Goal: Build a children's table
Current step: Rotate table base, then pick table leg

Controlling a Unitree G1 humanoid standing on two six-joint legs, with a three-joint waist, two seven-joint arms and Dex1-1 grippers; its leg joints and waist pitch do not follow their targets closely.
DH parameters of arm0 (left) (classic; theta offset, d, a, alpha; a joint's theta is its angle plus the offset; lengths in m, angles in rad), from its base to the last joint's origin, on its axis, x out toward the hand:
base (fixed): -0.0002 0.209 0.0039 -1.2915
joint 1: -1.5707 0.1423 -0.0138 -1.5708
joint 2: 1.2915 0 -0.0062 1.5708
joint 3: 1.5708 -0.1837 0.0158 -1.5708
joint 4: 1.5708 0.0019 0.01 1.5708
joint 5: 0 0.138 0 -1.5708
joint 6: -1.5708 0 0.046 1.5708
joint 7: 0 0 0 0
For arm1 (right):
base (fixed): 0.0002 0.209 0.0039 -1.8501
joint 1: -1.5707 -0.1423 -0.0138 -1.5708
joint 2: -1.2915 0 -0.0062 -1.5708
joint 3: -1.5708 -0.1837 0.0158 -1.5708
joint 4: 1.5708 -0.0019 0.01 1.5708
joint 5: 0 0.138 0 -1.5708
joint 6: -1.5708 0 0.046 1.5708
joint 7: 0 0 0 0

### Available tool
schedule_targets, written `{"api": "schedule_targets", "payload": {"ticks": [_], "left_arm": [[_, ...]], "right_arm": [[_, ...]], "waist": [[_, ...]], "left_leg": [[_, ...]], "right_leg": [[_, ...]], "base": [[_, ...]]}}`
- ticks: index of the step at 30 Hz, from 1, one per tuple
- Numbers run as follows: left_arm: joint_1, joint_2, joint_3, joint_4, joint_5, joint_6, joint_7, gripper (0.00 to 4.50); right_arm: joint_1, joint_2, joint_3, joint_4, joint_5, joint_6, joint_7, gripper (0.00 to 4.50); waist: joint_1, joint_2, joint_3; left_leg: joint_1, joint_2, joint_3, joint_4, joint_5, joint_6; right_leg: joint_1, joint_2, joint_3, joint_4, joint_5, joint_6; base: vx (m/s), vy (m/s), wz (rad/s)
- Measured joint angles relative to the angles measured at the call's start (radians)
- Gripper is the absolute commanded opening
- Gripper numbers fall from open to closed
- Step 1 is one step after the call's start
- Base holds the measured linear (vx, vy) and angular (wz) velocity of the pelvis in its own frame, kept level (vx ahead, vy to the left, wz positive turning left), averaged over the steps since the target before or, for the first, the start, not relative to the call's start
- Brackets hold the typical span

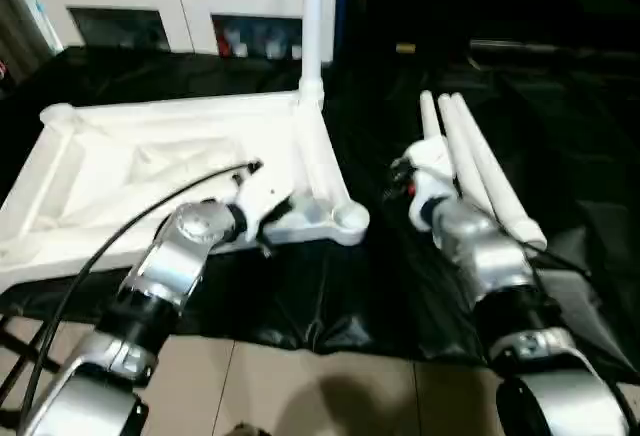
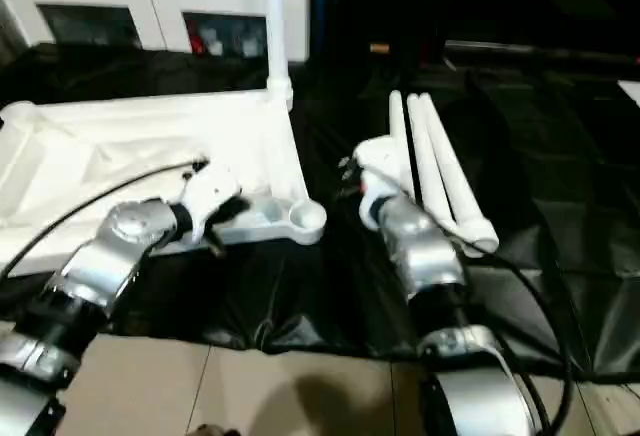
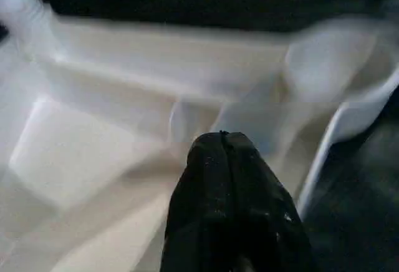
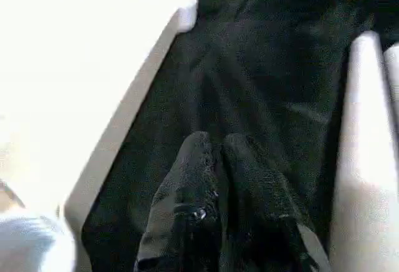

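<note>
We see table top upside down on black sheet. One leg stands in far corner socket; three legs lie loose beside. Left gripper pressed together, empty, over near corner socket. Right gripper nearly together, holds nothing.

No legible text or labels.
</note>
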Motion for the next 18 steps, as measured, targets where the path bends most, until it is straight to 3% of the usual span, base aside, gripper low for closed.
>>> {"api": "schedule_targets", "payload": {"ticks": [8,11,13,18], "left_arm": [[0.139,-0.023,0.051,-0.316,-0.146,0.141,-0.055,0.90],[0.150,-0.022,0.050,-0.358,-0.169,0.177,-0.062,1.29],[0.165,-0.022,0.048,-0.386,-0.179,0.192,-0.062,1.31],[0.177,-0.017,0.043,-0.413,-0.181,0.220,-0.059,1.82]], "right_arm": [[0.012,-0.023,-0.048,-0.054,0.008,0.129,-0.064,1.37],[0.009,-0.026,-0.051,-0.055,0.008,0.165,-0.083,1.68],[0.001,-0.031,-0.058,-0.054,0.008,0.188,-0.096,1.74],[-0.061,-0.046,-0.078,-0.018,0.008,0.222,-0.126,2.23]], "waist": [[-0.005,0.000,0.000],[-0.006,0.000,0.000],[-0.007,0.000,0.000],[-0.007,-0.001,0.000]], "left_leg": [[0.001,0.000,0.001,0.000,0.000,0.000],[0.001,0.000,0.001,0.000,0.000,0.000],[0.001,0.000,0.001,0.000,0.000,0.000],[0.001,0.000,0.001,0.000,0.000,0.000]], "right_leg": [[-0.001,0.000,0.000,0.001,0.000,0.000],[-0.001,0.000,0.001,0.001,0.000,0.000],[-0.001,0.000,0.001,0.001,0.000,0.000],[-0.001,0.000,0.001,0.001,0.000,0.001]], "base": [[0.000,0.000,0.00],[0.000,0.000,0.00],[0.000,0.000,0.00],[0.000,0.000,0.00]]}}
